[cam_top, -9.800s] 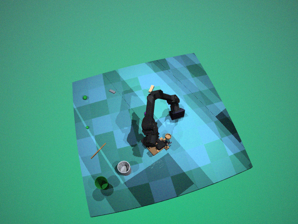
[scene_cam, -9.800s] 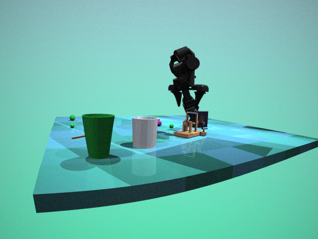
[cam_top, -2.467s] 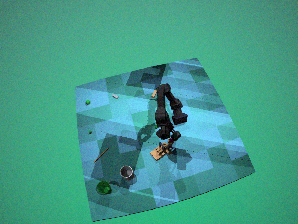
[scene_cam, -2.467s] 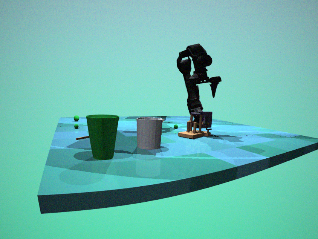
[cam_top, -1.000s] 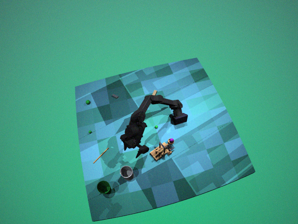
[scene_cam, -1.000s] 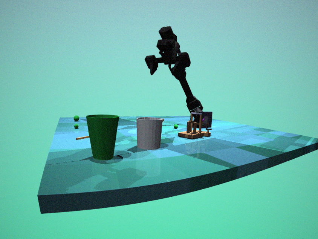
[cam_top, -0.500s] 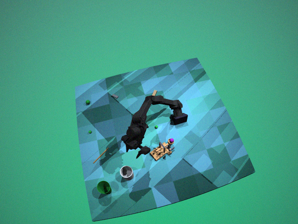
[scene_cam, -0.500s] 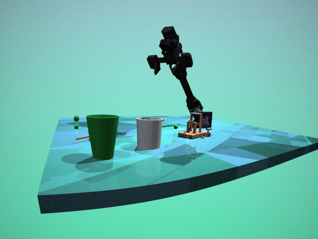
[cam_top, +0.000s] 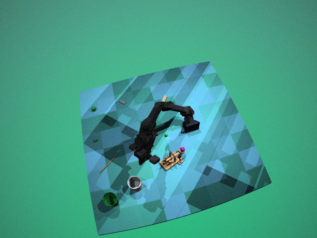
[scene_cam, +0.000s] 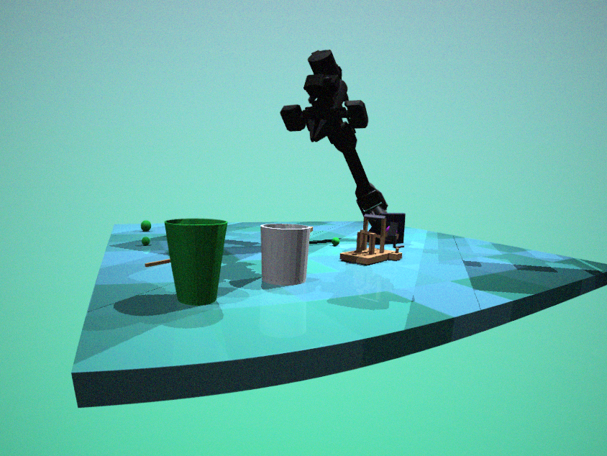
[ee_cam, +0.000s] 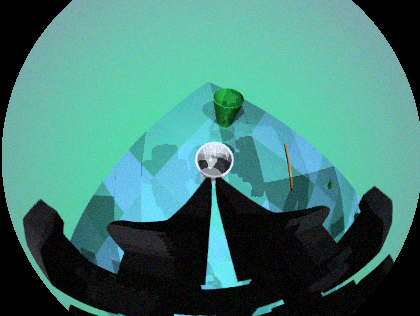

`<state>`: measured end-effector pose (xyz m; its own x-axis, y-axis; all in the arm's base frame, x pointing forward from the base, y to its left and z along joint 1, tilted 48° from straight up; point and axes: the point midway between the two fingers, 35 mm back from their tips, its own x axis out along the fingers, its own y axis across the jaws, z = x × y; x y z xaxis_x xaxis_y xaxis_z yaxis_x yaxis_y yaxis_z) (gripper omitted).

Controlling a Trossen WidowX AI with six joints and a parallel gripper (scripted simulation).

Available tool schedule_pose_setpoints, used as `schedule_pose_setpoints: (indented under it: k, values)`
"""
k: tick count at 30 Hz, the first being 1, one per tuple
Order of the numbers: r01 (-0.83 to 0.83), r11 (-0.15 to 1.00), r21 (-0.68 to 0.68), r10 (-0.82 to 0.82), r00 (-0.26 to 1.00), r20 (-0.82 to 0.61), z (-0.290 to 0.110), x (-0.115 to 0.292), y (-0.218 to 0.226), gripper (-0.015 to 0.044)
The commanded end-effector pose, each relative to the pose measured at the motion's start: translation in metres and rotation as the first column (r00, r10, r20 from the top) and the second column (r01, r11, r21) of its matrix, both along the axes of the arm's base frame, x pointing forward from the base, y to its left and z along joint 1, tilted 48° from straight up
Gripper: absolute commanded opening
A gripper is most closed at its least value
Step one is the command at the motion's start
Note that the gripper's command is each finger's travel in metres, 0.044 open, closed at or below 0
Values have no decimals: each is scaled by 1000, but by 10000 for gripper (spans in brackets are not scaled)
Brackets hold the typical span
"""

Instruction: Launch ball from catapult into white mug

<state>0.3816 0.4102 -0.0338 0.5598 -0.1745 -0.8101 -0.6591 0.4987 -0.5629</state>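
The arm arches high over the bench [scene_cam: 343, 338], its claw [ee_cam: 214, 193] pinched together on nothing and pointing toward the mug [ee_cam: 214, 159], the catapult [cam_top: 171, 160] beside it.

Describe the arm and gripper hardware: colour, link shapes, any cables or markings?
The arm is matte black throughout, built of blocky, faceted links with chunky cylindrical joint housings. Its base is a dark box with a purplish tint. The gripper has two black fingers tapering to points. No cables or markings are visible.
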Motion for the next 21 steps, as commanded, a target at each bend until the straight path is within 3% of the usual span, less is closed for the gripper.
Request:
schedule_pose_setpoints:
  k: [1,6,21]
  values:
    - [5,1000,7,-5,1000,8,1,1,1,0]
    - [-8,1000,-9,8,1000,-2,-1,-3,1,0]
    - [-334,889,-314,255,929,-267,-51,-96,-10,0]
